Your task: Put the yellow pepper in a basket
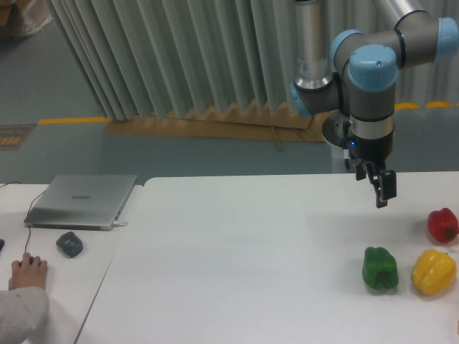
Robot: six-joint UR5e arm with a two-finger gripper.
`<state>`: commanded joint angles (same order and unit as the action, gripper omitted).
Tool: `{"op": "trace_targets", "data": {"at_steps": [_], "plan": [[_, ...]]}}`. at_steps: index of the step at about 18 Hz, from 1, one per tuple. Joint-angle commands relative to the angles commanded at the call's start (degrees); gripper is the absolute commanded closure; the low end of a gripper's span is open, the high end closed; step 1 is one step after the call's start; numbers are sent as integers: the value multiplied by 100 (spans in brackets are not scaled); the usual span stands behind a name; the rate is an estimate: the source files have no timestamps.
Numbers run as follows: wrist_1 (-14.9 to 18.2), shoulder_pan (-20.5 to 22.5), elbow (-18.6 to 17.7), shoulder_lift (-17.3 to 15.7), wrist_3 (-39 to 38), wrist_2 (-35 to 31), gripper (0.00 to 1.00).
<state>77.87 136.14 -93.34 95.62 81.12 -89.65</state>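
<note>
At the right edge of the white table (237, 258), the yellow pepper (433, 271) lies just beside the green pepper (380, 269), with the red pepper (442, 225) near behind it. The gripper (380, 188) hangs above the table, apart from all three, holding nothing; its fingers are open, though how wide they are spread cannot be told. A closed laptop (82, 201) sits far left.

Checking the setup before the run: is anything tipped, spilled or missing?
Nothing spilled or damaged. The yellow pepper, green pepper and red pepper sit intact near the table's right edge. Oddly, no basket is in view. The claw hangs empty above the table.
</note>
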Motion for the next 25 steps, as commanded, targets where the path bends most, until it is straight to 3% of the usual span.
{"op": "trace_targets", "data": {"at_steps": [9, 25], "plan": [[-79, -44, 114, 17, -245, -61, 0], [-97, 0, -79, -9, -264, -88, 0]]}}
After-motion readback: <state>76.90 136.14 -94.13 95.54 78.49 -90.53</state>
